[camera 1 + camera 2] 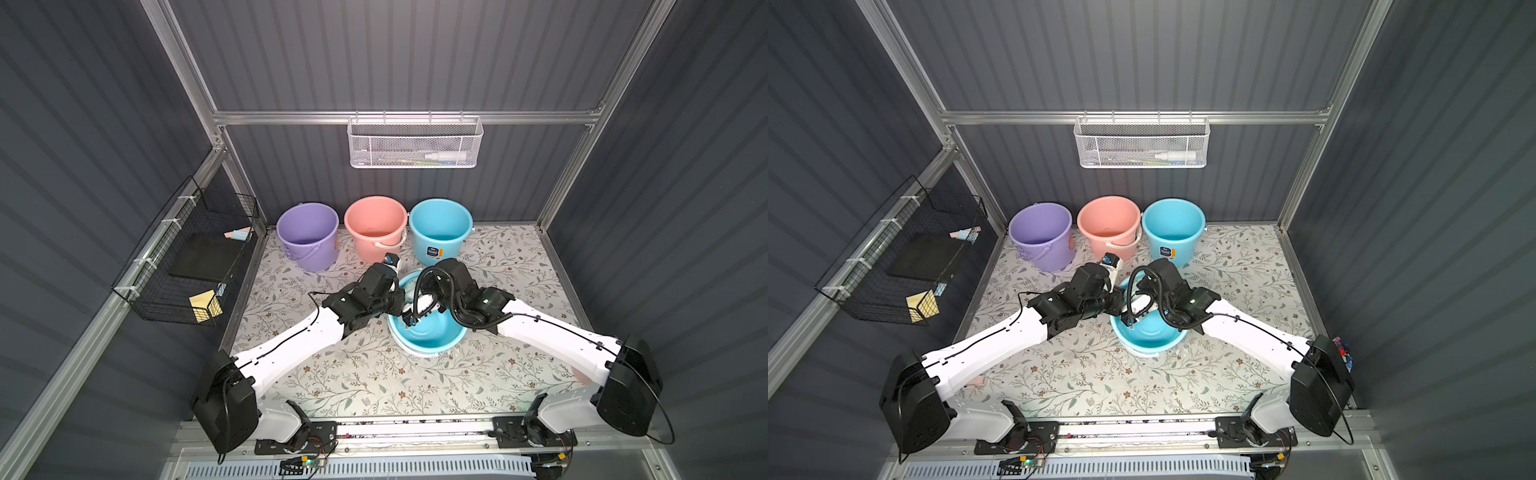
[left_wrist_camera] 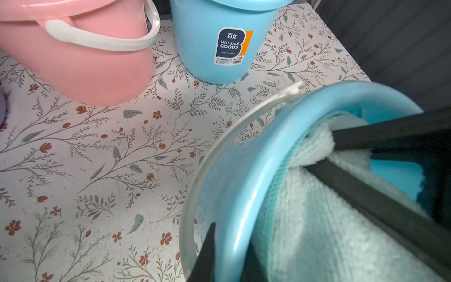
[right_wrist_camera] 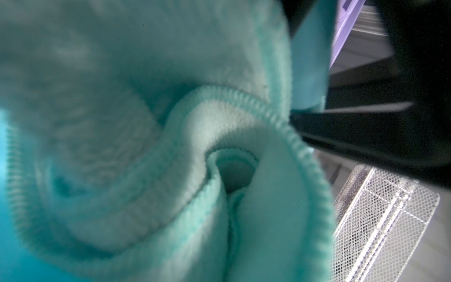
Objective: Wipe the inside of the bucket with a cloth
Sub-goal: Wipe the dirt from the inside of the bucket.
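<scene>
Near the middle of the tabletop (image 1: 353,382) lies the bucket (image 1: 440,332), light blue and tipped so that its mouth faces up and toward the front edge. Both arms reach into it in both top views. The left gripper (image 2: 230,241) has its jaws closed on the bucket's rim, one finger outside the wall and one inside. The right gripper (image 2: 319,156) is inside the mouth, its jaws pinched tight on a fold of the cloth (image 2: 305,232). This pale aqua towel lies rumpled against the bucket's inner wall, and its hemmed folds fill most of the right wrist view. Along the far edge three more stand upright in a row: a purple bucket (image 1: 307,237), a pink bucket (image 1: 376,228) and a labelled blue bucket (image 1: 440,232). A white mesh basket (image 1: 415,143) hangs on the back wall.
</scene>
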